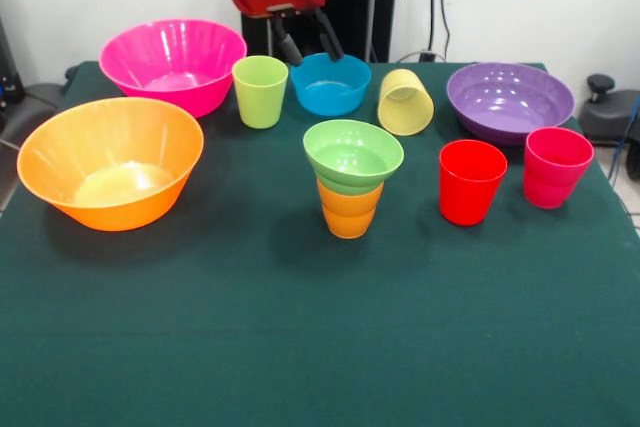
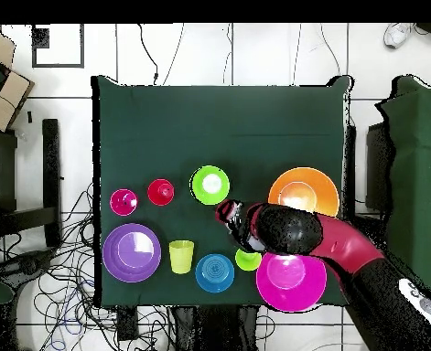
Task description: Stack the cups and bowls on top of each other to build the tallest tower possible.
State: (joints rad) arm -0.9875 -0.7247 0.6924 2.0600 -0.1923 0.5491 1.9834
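Nearest, ribbed orange plastic cup [image 1: 349, 210] upright as tower base, carrying small light green bowl [image 1: 353, 155]; at twelve o'clock, small blue plastic bowl [image 1: 330, 84] behind released, spread gripper [image 1: 307, 44], likely next for topping.

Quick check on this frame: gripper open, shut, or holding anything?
Gripper: open and empty, fingers spread high in front of the blue bowl.
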